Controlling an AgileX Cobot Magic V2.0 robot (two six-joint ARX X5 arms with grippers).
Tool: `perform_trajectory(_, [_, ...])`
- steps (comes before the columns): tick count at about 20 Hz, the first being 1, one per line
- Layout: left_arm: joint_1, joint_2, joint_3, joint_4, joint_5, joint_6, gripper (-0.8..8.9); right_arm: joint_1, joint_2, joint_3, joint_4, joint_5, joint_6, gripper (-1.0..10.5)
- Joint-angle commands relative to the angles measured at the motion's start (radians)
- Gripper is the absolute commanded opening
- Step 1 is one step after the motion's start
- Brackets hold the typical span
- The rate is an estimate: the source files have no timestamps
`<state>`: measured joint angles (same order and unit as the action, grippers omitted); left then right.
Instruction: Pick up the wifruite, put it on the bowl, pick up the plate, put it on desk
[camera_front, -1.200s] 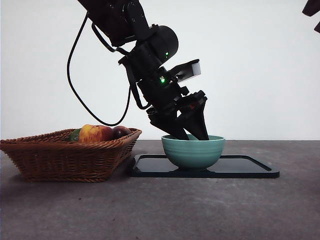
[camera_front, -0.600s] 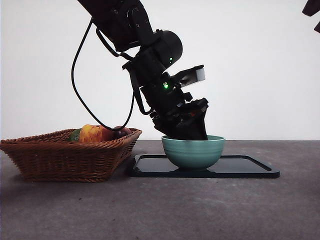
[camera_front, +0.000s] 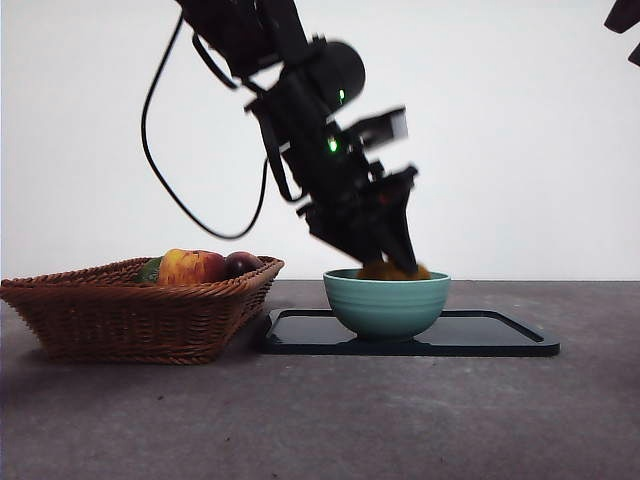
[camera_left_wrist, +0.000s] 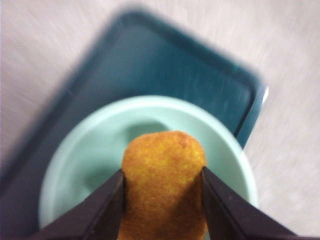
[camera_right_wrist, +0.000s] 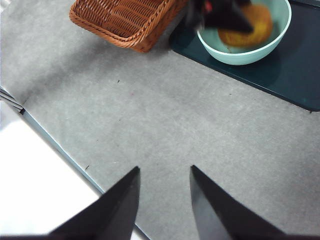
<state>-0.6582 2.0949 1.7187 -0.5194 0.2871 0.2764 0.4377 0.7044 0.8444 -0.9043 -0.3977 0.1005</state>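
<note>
Wifruite (camera_left_wrist: 164, 185) | pinched in left gripper (camera_left_wrist: 162, 192) | in bowl (camera_left_wrist: 80, 150) | right gripper (camera_right_wrist: 162, 197) spread

The bowl hides most of the wifruite (camera_front: 392, 271) in the front view; only an orange sliver shows above the bowl (camera_front: 386, 304) rim. From my left wrist, the wifruite's lower end runs off the edge, and the black tray (camera_left_wrist: 165, 65) under the bowl is smeared by blur. From my right wrist, my left gripper is a dark blur over the bowl, and the basket (camera_right_wrist: 125, 20) beside the bowl is cut off.
</note>
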Motion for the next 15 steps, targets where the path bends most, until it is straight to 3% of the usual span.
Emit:
perform_trajectory(1, [0.004,-0.092,0.042,0.017,0.002,-0.083,1.42,0.005,0.006,0.006,0.006,0.005,-0.011,1.6])
perform_trajectory(9, [0.072,-0.427,0.042,-0.134,-0.011,-0.297,1.42,0.005,0.005,0.006,0.006,0.005,-0.011,1.6])
perform_trajectory(15, [0.124,-0.608,0.033,-0.308,-0.216,-0.377,1.44,0.005,0.005,0.006,0.022,0.005,-0.011,1.6])
